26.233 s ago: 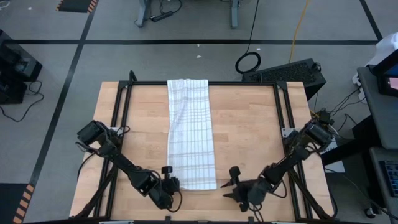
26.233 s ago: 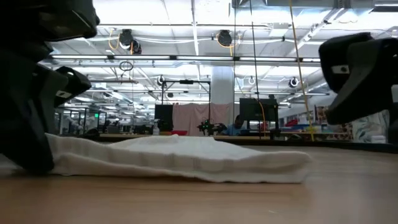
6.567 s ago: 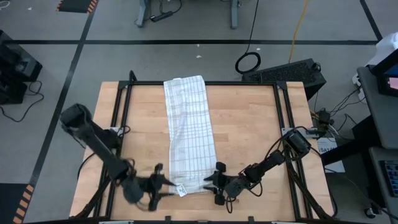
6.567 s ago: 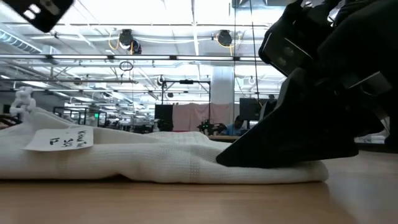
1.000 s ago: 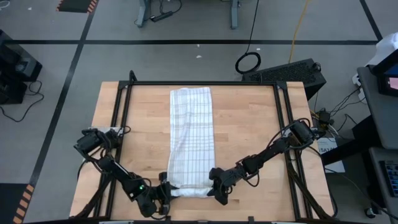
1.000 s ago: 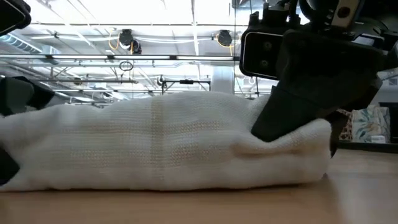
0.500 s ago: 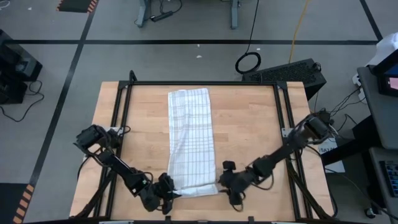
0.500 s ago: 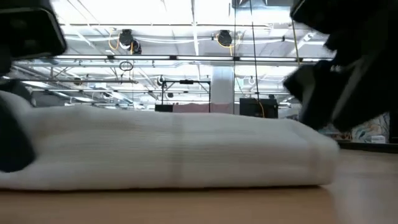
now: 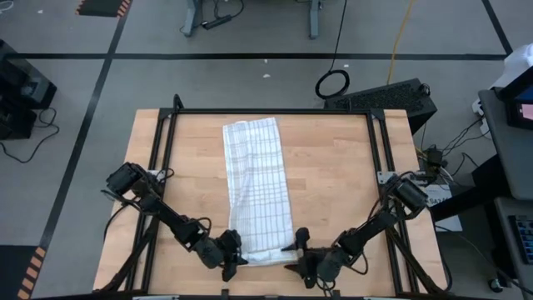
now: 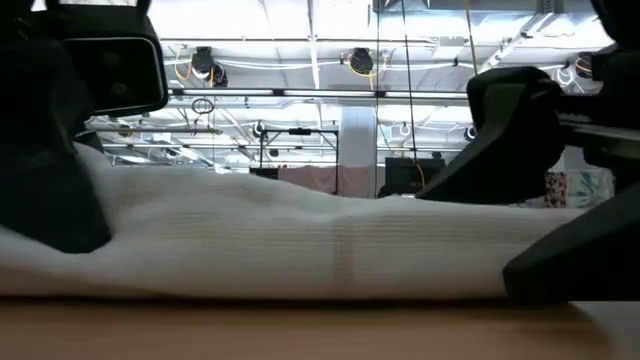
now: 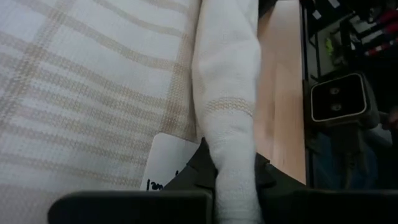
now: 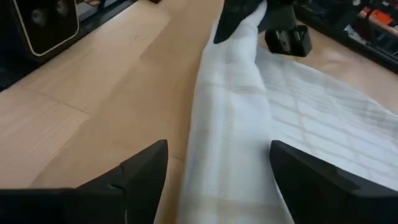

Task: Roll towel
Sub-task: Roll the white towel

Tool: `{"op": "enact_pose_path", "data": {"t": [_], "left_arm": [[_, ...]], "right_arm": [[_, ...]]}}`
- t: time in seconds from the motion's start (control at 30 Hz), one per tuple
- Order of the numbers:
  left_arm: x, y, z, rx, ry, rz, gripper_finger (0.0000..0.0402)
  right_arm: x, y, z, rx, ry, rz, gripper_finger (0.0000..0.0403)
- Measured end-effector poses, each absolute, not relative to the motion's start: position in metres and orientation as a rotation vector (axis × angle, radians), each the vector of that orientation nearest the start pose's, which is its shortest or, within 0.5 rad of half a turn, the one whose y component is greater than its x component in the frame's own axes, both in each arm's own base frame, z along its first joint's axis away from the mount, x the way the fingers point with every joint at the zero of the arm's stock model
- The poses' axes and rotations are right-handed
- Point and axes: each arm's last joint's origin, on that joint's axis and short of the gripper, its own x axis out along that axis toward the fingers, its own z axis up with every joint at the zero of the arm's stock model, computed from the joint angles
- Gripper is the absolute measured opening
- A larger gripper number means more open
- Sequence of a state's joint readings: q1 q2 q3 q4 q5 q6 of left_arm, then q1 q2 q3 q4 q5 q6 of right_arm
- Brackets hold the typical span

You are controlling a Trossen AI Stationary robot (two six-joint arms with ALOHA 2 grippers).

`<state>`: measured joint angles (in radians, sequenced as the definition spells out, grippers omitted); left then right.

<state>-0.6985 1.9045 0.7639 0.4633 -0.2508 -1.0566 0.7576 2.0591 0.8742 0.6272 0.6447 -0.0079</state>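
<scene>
Towel [image 9: 256, 187]: left claw [image 9: 236, 252] pinching rolled end; right claw [image 12: 217, 180] spread astride; close evenly, roll tight.

Towel [image 9: 256, 192]: one, white with dark check lines, on the table. Table [image 9: 333, 183]: one, light wood top in a black frame. Robot arms: two, dark, one from each side. Grippers: two, the left gripper [image 9: 234, 252] and the right gripper [image 9: 297, 254], two fingers each, four fingers in all. Cloth label [image 11: 166, 167]: one, white, seen in the left wrist view. Coiled cable [image 9: 332, 83]: one, on the floor beyond the table. Black keyboard-like unit [image 9: 388, 97]: one, at the table's far right corner.
</scene>
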Motion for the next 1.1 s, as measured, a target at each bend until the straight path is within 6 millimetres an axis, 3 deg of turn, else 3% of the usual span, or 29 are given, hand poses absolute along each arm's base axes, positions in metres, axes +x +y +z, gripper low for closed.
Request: {"op": "enact_pose_path", "data": {"t": [0.37, 0.5, 0.67, 0.9, 1.1], "left_arm": [[0.267, -0.205, 0.093, -0.674, 0.767, -0.052, 0.0043], [0.267, -0.204, 0.092, -0.666, 0.763, -0.033, 0.0077], [0.263, -0.202, 0.099, -0.661, 0.797, -0.034, 0.0147], [0.242, -0.198, 0.129, -0.548, 0.866, -0.029, 0.0239], [0.224, -0.215, 0.161, -0.338, 0.581, -0.02, 0.0272]], "right_arm": [[0.286, 0.232, 0.071, -0.151, 0.499, 0.069, 0.0237], [0.288, 0.229, 0.069, -0.052, 0.532, 0.066, 0.0213], [0.289, 0.227, 0.069, 0.036, 0.546, 0.044, 0.0188], [0.291, 0.226, 0.071, 0.149, 0.554, 0.043, 0.0142], [0.298, 0.219, 0.074, 0.279, 0.577, 0.067, 0.0094]]}}
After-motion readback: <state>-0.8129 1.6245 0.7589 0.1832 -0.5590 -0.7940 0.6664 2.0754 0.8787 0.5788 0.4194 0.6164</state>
